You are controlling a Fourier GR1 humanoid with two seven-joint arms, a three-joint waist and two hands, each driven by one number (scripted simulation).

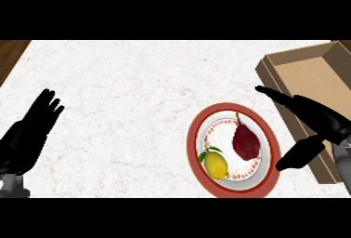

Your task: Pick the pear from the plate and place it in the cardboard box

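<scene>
Dark red pear (245, 142) lying on red-rimmed plate (269, 139), stem pointing away, right of centre. Lemon (216, 164) with leaf just beside it on same plate, near side, close to or touching pear's lower end.

Right robot hand (312, 125) just right of plate, fingers straight and spread from thumb, holding nothing, not touching pear. Partly overlapping near wall of cardboard box (288, 65). Left robot hand (31, 128) resting open at left of worktop (137, 93), fingers up.

Risks, judged: closing on pear from right could nudge lemon or push pear across plate, given how close the two fruits sit. Tapered stem end likely to slip if pinched there; the belly looks the better place to grip. Box wall near wrist could catch on lift and transfer.

Box interior: visible part shows nothing inside. Right side out of view.
</scene>
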